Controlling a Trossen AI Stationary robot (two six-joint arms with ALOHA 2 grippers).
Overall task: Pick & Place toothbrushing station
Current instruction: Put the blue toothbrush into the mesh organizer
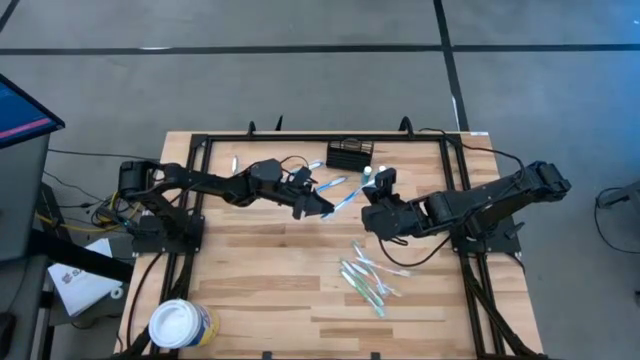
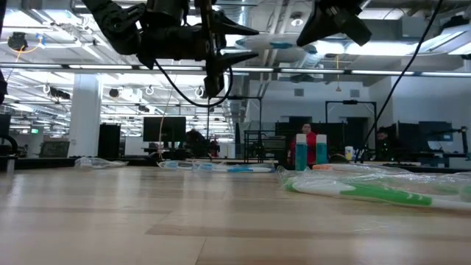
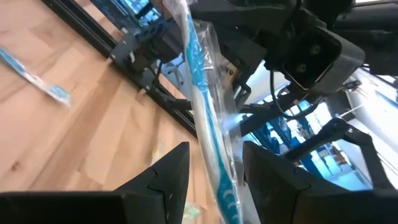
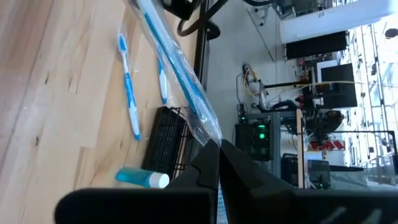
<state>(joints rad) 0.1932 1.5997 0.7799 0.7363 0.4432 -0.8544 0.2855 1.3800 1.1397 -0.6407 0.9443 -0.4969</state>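
A blue-and-white toothbrush (image 1: 345, 192) in a clear wrapper hangs in the air between both grippers, above the table's middle. My left gripper (image 1: 324, 207) is part open around it from the left. My right gripper (image 1: 372, 190) is shut on the wrapper from the right. The toothbrushing station (image 1: 350, 152), a small black wire-mesh caddy, stands on its base near the far edge, behind both grippers. It also shows in the right wrist view, as the black mesh caddy (image 4: 165, 146) beyond the wrapped brush. My left gripper has the wrapped toothbrush's shaft (image 3: 214, 155) between its two fingers (image 3: 171, 171). The fingers point about level, from the table's left, and lie across the brush. The brush is lifted clear and runs on toward the right gripper. My right gripper pinches the clear wrapper's end (image 4: 208, 134) between its shut fingertips, slanting down from the table's right. The wrapped brush stretches away from the fingers, clear of the table.
Several wrapped toothbrushes (image 1: 368, 275) lie in a loose pile on the near right. A round white tub (image 1: 180, 325) stands at the near left corner. A blue tube (image 4: 140, 177) and loose brushes (image 4: 127, 93) lie by the caddy. A black frame (image 1: 200, 140) borders the table.
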